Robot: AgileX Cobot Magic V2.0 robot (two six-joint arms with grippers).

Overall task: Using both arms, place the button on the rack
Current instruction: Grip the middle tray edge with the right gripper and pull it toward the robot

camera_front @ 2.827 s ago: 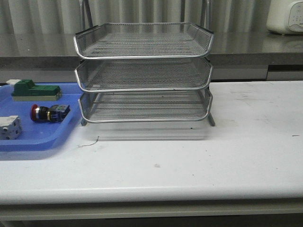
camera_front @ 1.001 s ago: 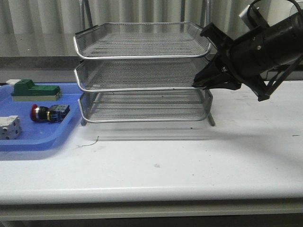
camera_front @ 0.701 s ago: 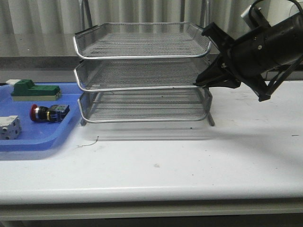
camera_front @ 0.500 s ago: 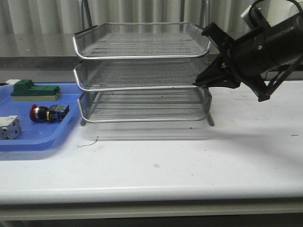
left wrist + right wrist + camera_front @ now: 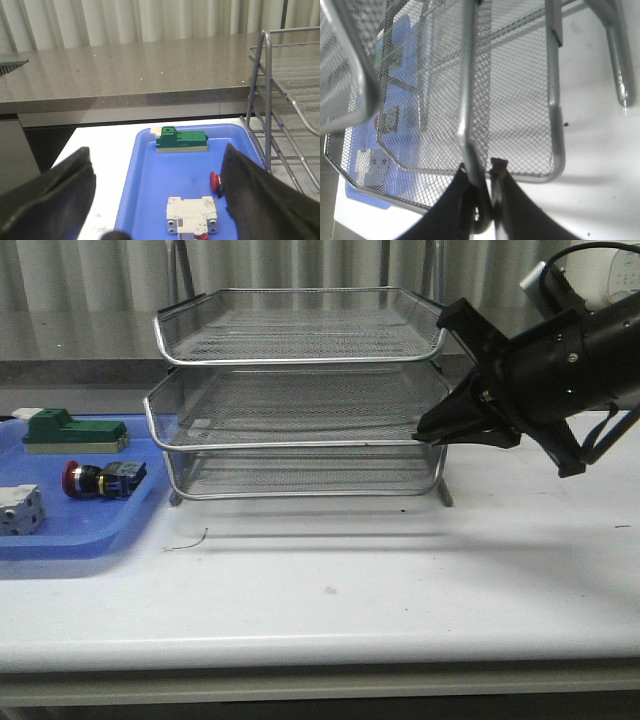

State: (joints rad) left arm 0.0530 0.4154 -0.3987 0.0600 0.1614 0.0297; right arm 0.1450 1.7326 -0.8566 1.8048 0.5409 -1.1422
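Right hand clamped on chrome rim at right front corner of rack, middle tier; that tier slid forward, proud of tiers above and below. In right wrist view, fingers pinched together on rim wire. Left hand spread wide apart, hovering above blue tray, holding nothing. Button lying on its side in blue tray, left of rack, red head pointing left. Green-and-white block behind button; white block nearer front edge. Tray and rack resting on white counter
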